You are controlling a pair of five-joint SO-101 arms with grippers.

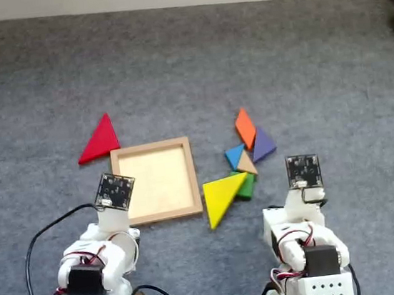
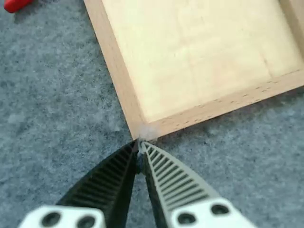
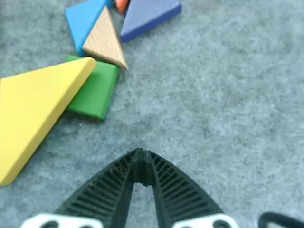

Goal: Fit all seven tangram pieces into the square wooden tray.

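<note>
Left gripper (image 2: 138,145) sits pinched shut on nothing at the tray (image 2: 118,80) corner, right gripper (image 3: 141,154) shut and empty too, probably just parked, since the red triangle (image 1: 100,140) and the other six pieces (image 1: 245,162) all lie outside the tray.

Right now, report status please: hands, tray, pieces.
Left hand shut, at tray corner. Right hand shut, empty. All seven pieces outside tray. Yellow triangle overlaps green piece.
</note>
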